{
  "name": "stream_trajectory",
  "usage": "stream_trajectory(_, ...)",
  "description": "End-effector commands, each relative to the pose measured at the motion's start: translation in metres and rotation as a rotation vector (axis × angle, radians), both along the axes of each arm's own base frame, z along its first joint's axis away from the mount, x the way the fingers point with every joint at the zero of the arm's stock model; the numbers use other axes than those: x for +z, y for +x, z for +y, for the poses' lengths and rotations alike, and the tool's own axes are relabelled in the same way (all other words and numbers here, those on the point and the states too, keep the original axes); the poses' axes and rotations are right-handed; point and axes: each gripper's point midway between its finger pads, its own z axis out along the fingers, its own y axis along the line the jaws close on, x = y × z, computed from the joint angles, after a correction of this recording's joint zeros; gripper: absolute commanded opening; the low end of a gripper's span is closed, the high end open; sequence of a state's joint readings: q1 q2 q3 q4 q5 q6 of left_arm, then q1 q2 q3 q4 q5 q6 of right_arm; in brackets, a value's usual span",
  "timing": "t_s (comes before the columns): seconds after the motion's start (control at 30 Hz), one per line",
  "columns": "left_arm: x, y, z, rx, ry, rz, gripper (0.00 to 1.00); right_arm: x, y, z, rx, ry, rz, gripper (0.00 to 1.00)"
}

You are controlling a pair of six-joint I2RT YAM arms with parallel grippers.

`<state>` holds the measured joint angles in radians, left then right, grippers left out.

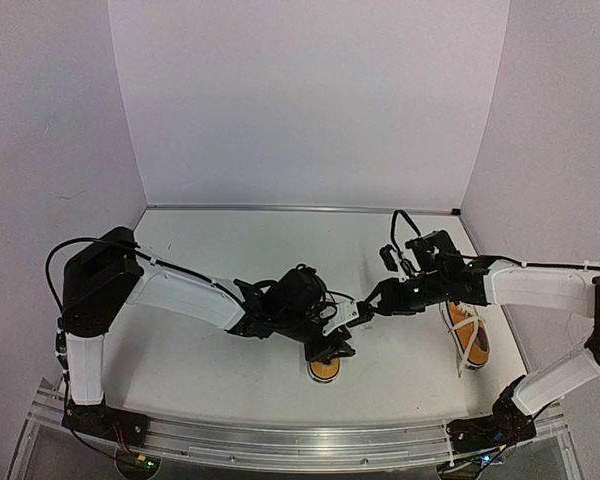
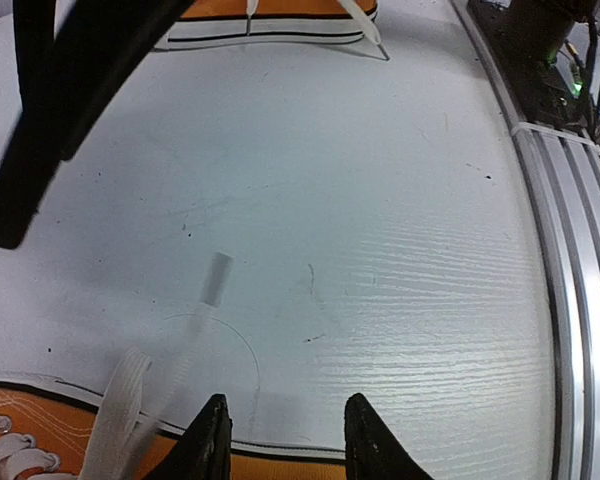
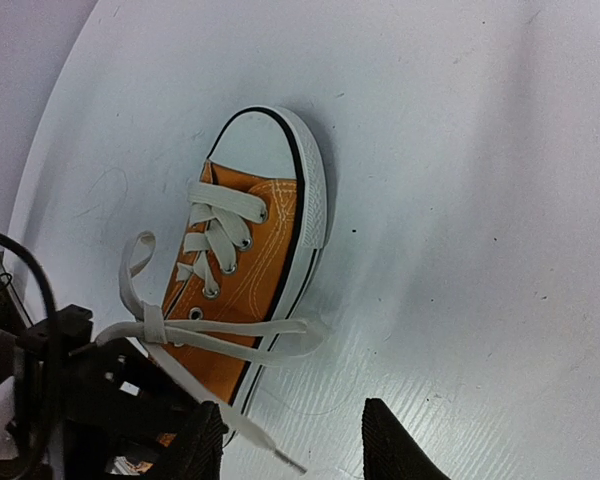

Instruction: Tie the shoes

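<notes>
Two orange shoes with white soles lie on the table. The near-centre shoe [image 1: 324, 366] [image 3: 250, 260] sits toe away from the right wrist camera, its white laces drawn into a knot [image 3: 152, 322] with a long loop [image 3: 280, 338] lying off its side. My left gripper [image 1: 338, 345] [image 2: 285, 440] hovers just over this shoe's sole edge [image 2: 280, 455], open, nothing between its fingers. A blurred lace end [image 2: 202, 315] hangs loose to their left. My right gripper [image 1: 365, 308] [image 3: 295, 445] is open beside the shoe, and a lace tail [image 3: 265, 448] runs past its left finger. The other shoe [image 1: 467, 335] [image 2: 270, 22] lies at right.
Pale walls enclose the white table [image 1: 230, 260] on three sides. An aluminium rail [image 1: 300, 440] [image 2: 580, 300] runs along the near edge with the arm bases. The right arm's dark link [image 2: 50, 110] crosses the upper left of the left wrist view.
</notes>
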<state>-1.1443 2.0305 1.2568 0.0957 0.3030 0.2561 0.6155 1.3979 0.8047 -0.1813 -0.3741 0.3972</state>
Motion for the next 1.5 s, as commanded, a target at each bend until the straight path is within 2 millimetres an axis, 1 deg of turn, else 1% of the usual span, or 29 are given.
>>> stream_trajectory(0.0, 0.084, -0.012, 0.007, -0.028, -0.149, -0.026, 0.4, -0.01, -0.002, 0.003, 0.031, 0.004, 0.021, 0.45)
stream_trajectory(0.07, 0.103, -0.017, 0.015, -0.024, -0.185, -0.024, 0.41, -0.012, -0.002, 0.005, 0.039, 0.009, 0.025, 0.45)
stream_trajectory(0.13, 0.114, -0.015, 0.023, 0.003, -0.202, -0.035, 0.41, -0.014, -0.002, 0.007, 0.046, 0.015, 0.028, 0.45)
stream_trajectory(0.2, 0.114, -0.01, 0.033, 0.041, -0.193, -0.04, 0.41, -0.016, -0.003, 0.008, 0.052, 0.02, 0.033, 0.45)
stream_trajectory(0.27, 0.112, 0.0, 0.043, 0.079, -0.194, -0.022, 0.41, -0.017, -0.003, 0.01, 0.058, 0.029, 0.035, 0.45)
stream_trajectory(0.3, 0.108, 0.007, 0.049, 0.106, -0.194, -0.002, 0.41, -0.017, -0.003, 0.011, 0.061, 0.032, 0.036, 0.45)
stream_trajectory(0.4, 0.106, 0.032, 0.067, 0.201, -0.233, 0.08, 0.38, -0.02, -0.004, 0.014, 0.069, 0.04, 0.047, 0.44)
stream_trajectory(0.47, 0.111, 0.047, 0.076, 0.251, -0.286, 0.136, 0.35, -0.021, -0.004, 0.016, 0.074, 0.048, 0.053, 0.44)
stream_trajectory(0.5, 0.11, 0.052, 0.08, 0.27, -0.299, 0.158, 0.35, -0.022, -0.004, 0.016, 0.073, 0.048, 0.054, 0.44)
stream_trajectory(0.57, 0.107, 0.051, 0.078, 0.255, -0.294, 0.166, 0.36, -0.025, -0.002, 0.016, 0.069, 0.044, 0.054, 0.44)
stream_trajectory(0.63, 0.099, 0.048, 0.075, 0.231, -0.272, 0.183, 0.39, -0.027, -0.001, 0.018, 0.071, 0.05, 0.056, 0.44)
stream_trajectory(0.77, 0.091, 0.043, 0.073, 0.202, -0.266, 0.193, 0.42, -0.034, -0.002, 0.028, 0.099, 0.082, 0.088, 0.44)
stream_trajectory(0.93, 0.087, 0.031, 0.069, 0.143, -0.258, 0.205, 0.45, -0.044, -0.015, 0.043, 0.166, 0.138, 0.142, 0.44)
stream_trajectory(1.07, 0.078, 0.025, 0.063, 0.12, -0.234, 0.191, 0.48, -0.053, -0.028, 0.052, 0.216, 0.13, 0.163, 0.38)
stream_trajectory(1.17, 0.071, 0.03, 0.062, 0.14, -0.216, 0.182, 0.46, -0.057, -0.033, 0.055, 0.232, 0.132, 0.18, 0.29)
stream_trajectory(1.27, 0.068, 0.034, 0.06, 0.155, -0.21, 0.171, 0.42, -0.056, -0.039, 0.054, 0.246, 0.141, 0.188, 0.18)
stream_trajectory(1.37, 0.069, 0.038, 0.058, 0.164, -0.212, 0.16, 0.38, -0.055, -0.045, 0.052, 0.253, 0.145, 0.196, 0.17)
stream_trajectory(1.47, 0.069, 0.043, 0.055, 0.177, -0.214, 0.152, 0.35, -0.061, -0.052, 0.048, 0.252, 0.136, 0.212, 0.21)
